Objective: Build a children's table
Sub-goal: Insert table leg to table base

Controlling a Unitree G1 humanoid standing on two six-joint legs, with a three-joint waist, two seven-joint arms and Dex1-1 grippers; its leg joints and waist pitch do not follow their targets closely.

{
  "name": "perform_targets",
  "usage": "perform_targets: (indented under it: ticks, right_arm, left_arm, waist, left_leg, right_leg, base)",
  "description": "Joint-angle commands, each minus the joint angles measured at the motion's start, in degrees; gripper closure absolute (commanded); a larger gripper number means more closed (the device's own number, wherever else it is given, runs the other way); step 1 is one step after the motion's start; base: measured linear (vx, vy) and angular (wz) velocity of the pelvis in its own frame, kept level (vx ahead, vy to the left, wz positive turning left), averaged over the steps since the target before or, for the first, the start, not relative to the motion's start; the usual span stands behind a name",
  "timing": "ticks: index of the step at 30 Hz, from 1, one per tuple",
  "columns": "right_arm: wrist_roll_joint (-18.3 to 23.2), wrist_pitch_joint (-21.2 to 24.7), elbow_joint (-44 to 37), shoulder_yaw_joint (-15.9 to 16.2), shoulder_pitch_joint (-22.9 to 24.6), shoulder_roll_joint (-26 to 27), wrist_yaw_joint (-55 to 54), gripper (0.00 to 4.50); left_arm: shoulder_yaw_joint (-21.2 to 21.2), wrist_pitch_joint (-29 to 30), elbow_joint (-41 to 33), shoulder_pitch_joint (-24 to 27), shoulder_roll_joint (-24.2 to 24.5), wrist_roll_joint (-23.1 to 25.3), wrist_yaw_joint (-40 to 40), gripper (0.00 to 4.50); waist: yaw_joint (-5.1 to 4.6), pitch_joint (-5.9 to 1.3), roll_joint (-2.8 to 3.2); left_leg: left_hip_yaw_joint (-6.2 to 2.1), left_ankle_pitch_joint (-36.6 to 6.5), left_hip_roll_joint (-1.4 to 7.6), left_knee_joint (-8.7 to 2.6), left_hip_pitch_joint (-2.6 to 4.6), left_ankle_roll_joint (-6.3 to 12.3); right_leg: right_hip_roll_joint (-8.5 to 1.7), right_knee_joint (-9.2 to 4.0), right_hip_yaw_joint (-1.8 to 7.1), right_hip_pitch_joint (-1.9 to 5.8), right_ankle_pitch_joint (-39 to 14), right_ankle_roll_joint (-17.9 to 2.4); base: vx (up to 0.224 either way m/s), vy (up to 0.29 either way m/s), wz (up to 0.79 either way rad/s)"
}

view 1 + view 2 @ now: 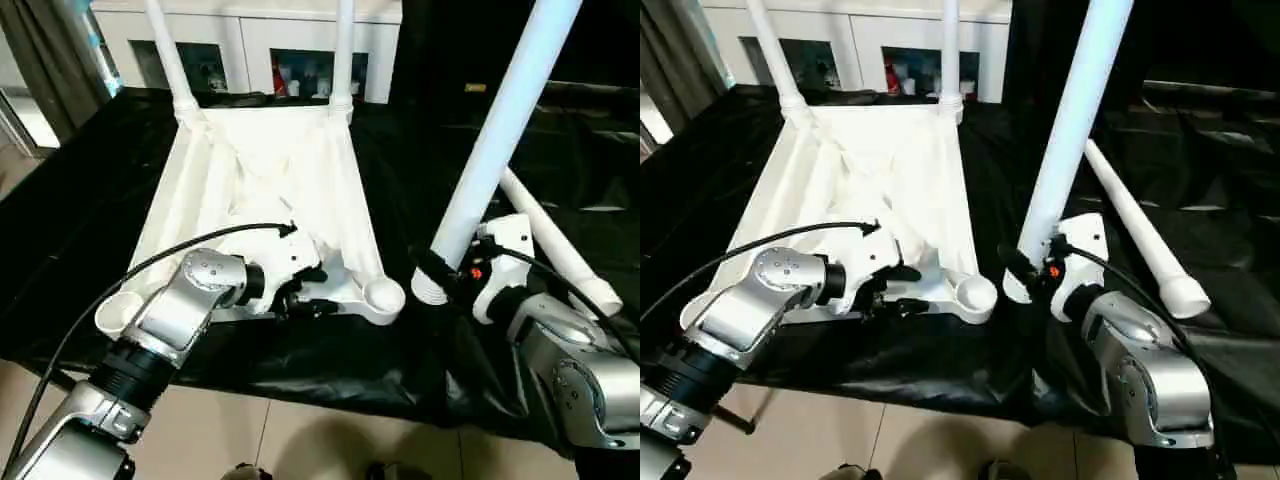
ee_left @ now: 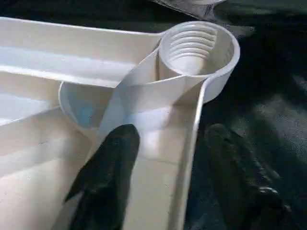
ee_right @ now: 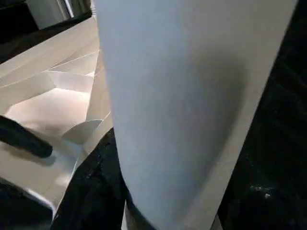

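left pincer (image 2: 163,177): half open, fingers astride the near rim of the upturned white plastic ribbed tabletop (image 1: 270,180), empty threaded corner socket (image 2: 197,45) just beyond.
right pincer (image 1: 437,275): clamped on the thick end of a long white tapered tubular leg (image 1: 500,125), held upright.

You're looking at a low surface draped in a black sheet (image 1: 80,210), its near edge hanging over pale floor tiles (image 1: 250,430). Directly on the sheet: the white tabletop (image 1: 260,170), lying upside down, ribbed underside up, open corner sockets at the near edge. To its right, one loose white leg (image 1: 1140,240) lies flat on the sheet, well apart from the tabletop, wide end toward you.
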Motion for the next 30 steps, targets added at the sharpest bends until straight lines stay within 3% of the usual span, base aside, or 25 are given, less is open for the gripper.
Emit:
perform_targets:
  ticks: [1,2,3,4,7,15,20,21,30]
  right_arm:
    - [0.0,0.2,-0.3,0.3,-0.7,0.1,-0.2,2.55]
    - [0.0,0.2,-0.3,0.3,-0.7,0.1,-0.2,2.55]
    - [-0.1,0.1,0.0,0.5,-1.1,0.1,0.0,2.55]
    - [-0.2,0.0,0.2,0.6,-1.3,0.1,0.1,2.55]
    - [-0.2,0.0,0.3,0.7,-1.5,0.0,0.2,2.55]
    - [-0.1,-0.1,0.6,0.9,-2.0,-0.3,0.5,2.55]
    - [-0.3,-0.3,1.0,1.1,-2.3,-0.2,0.8,2.55]
    - [-0.3,-0.2,1.0,1.2,-2.3,-0.2,0.9,2.55]
    - [-0.4,0.0,1.9,2.3,-3.0,-0.3,1.8,2.55]
  left_arm:
    - [0.4,-1.0,0.6,-0.4,0.6,0.3,-0.8,2.30]
    - [0.3,-1.1,0.6,-0.4,0.6,0.4,-0.9,2.30]
    - [-0.1,-2.2,1.7,-0.7,1.0,0.6,-1.8,2.37]
    - [-0.5,-2.5,2.3,-1.1,1.3,0.7,-2.6,2.42]
    - [-0.8,-3.0,2.8,-1.4,1.8,0.8,-3.8,2.74]
    - [-1.0,-5.1,5.3,-2.4,2.6,1.8,-6.1,3.34]
    - [-1.1,-5.9,6.5,-2.7,2.5,2.2,-6.5,3.74]
    - [-1.0,-6.0,6.6,-2.7,2.4,2.2,-6.5,4.00]
    - [-1.7,-7.7,7.7,-2.2,1.2,3.0,-5.7,4.50]
  waist:
    - [0.01,-4.29,-0.30]
    - [0.01,-4.32,-0.30]
    - [0.00,-4.67,-0.68]
    - [0.03,-4.63,-0.47]
    - [0.06,-4.43,-0.38]
    - [0.08,-4.21,-0.57]
    - [0.12,-4.54,-0.76]
    - [0.17,-4.57,-0.73]
    - [0.11,-4.67,-0.98]
  left_leg:
    - [-0.16,-9.9,1.96,-4.09,-0.02,2.47]
    - [-0.15,-9.4,1.98,-4.07,-0.02,2.56]
    - [-0.02,-8.3,1.93,-3.85,0.00,2.97]
    - [-0.02,-7.1,1.95,-3.85,-0.03,3.28]
    - [0.18,-7.9,1.98,-3.84,0.17,3.53]
    - [0.37,-12.5,2.12,-4.16,0.63,1.45]
    - [0.55,-11.8,2.17,-4.08,0.56,1.44]
    - [0.60,-11.7,2.12,-4.02,0.59,1.49]
    - [0.57,-10.8,2.05,-3.94,0.33,1.78]
  right_leg:
    - [-2.51,-4.10,2.40,3.17,-15.6,-9.3]
    - [-2.54,-3.93,2.42,3.27,-14.1,-9.9]
    - [-2.59,-3.67,2.46,3.60,-11.8,-10.9]
    - [-2.62,-3.33,2.46,3.66,-9.9,-11.9]
    - [-2.72,-3.49,2.54,3.63,-10.6,-12.5]
    - [-2.86,-4.37,2.64,3.28,-19.8,-9.7]
    - [-2.96,-4.21,2.62,3.34,-19.6,-9.4]
    - [-2.97,-4.22,2.63,3.29,-19.4,-9.5]
    - [-2.94,-4.16,2.58,3.40,-19.2,-9.3]
  base:
    - [0.000,0.000,0.00]
    - [0.000,0.000,0.00]
    - [0.000,0.000,0.00]
    - [0.000,0.000,0.00]
    - [0.000,0.000,0.00]
    - [0.000,0.000,0.00]
    - [0.000,0.000,0.00]
    - [0.000,0.000,0.00]
    - [0.000,0.000,0.00]
